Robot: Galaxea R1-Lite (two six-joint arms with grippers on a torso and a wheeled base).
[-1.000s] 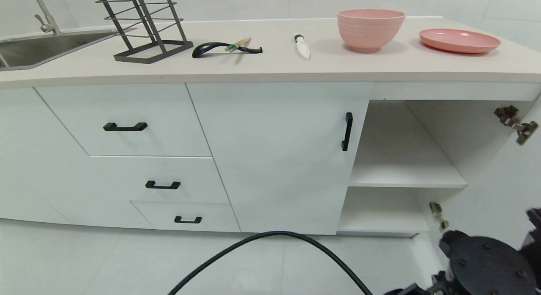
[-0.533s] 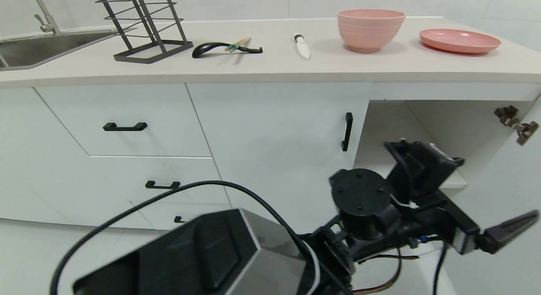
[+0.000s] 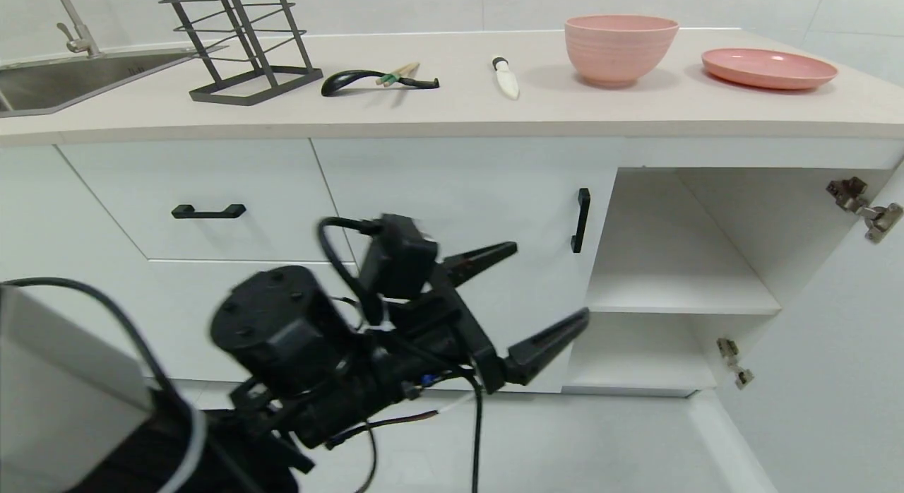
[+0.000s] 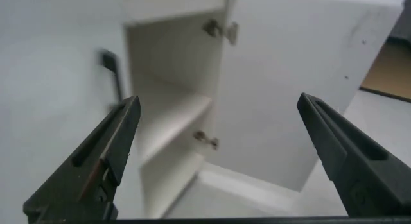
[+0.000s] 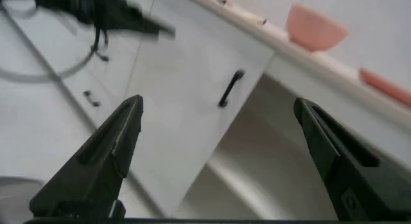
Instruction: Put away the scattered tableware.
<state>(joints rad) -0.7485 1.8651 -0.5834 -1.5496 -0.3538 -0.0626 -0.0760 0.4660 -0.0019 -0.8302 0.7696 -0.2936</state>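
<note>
On the countertop [image 3: 452, 111] lie a black spoon [image 3: 353, 80], chopsticks [image 3: 397, 73] and a white knife [image 3: 506, 79]. A pink bowl [image 3: 620, 48] and a pink plate [image 3: 768, 67] stand further right. My left gripper [image 3: 551, 279] hangs open and holds nothing, in front of the shut cabinet door, well below the counter. Its wrist view has the gripper [image 4: 218, 102] facing the open cabinet. My right gripper [image 5: 218, 102] is open with nothing in it, aimed at the cabinet front, with the bowl [image 5: 316, 28] and plate [image 5: 385, 86] beyond.
A black wire rack [image 3: 244, 48] and a steel sink [image 3: 78, 80] sit at the counter's left. The right cabinet [image 3: 671, 281] is open with a bare shelf, its door [image 3: 833, 352] swung out right. Drawers with black handles [image 3: 209, 212] fill the left.
My left arm swung from the lower right corner leftward across the cabinet front to left of centre, fingers open. The tableware has not moved.
</note>
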